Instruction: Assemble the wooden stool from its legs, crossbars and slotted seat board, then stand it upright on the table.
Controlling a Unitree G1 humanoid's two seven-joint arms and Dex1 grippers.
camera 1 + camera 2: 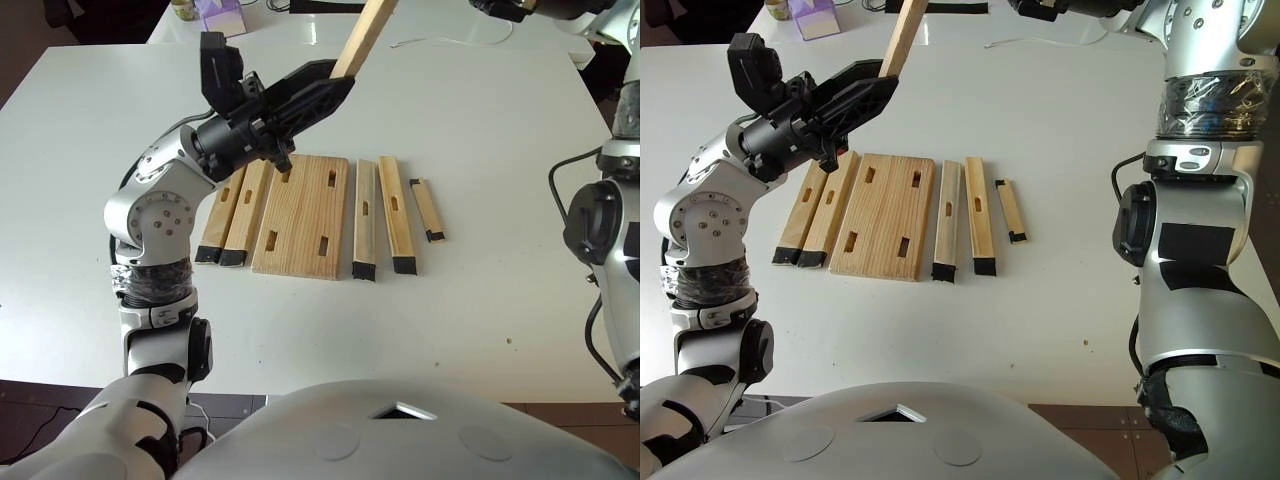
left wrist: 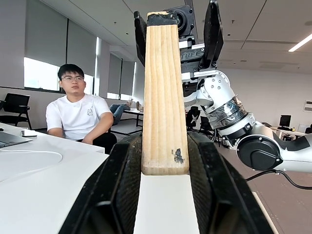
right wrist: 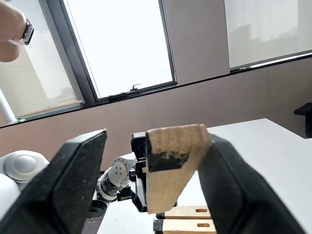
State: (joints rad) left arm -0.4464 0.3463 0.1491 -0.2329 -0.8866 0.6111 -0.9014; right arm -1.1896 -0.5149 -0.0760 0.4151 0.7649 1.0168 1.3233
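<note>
Got the crossbar (image 1: 368,30) pinched at its lower end in the left gripper (image 1: 330,88), tilted up above the table (image 1: 500,300). Got the right gripper (image 3: 153,156) gaping round the capped top. Looks stiff, light, maybe slick; best squeezed across flat faces.

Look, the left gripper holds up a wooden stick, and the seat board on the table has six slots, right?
Not six: the seat board has four slots, as the left eye view shows. The left gripper does hold up a wooden stick.
</note>
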